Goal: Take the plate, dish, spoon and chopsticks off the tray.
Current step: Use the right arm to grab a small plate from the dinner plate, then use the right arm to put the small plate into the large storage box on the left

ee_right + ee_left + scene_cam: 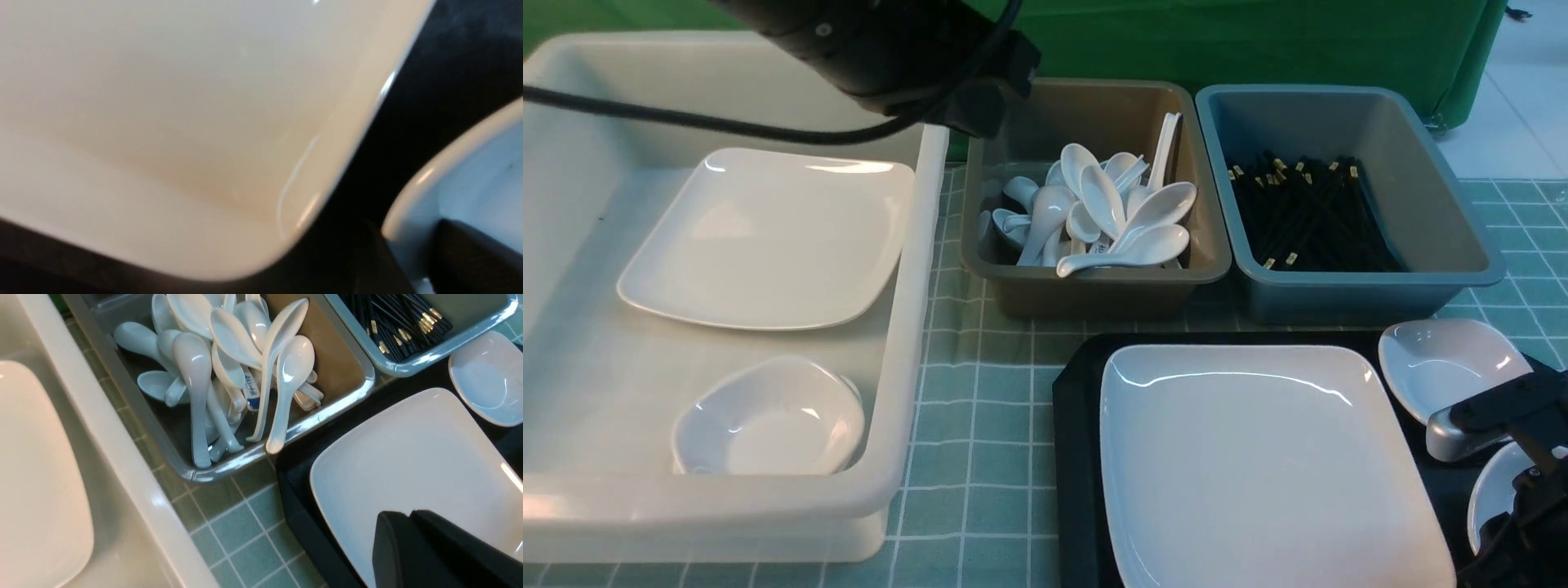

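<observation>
While straddling the near small rounded white dish [482, 163], cannot tell hold of right gripper [408, 249]. Left gripper [408, 517] closed, empty. Needs clamping, then lifting.

Big white square plate [1258, 465] sits on the black tray [1074, 441] (small dish [1445, 359] off its far right corner), spoon tub [1094, 290] and chopstick tub [1339, 302] just behind.

White square plate [1258, 457] lies flat on black tray [1074, 408], small dish [1445, 359] beside.
</observation>
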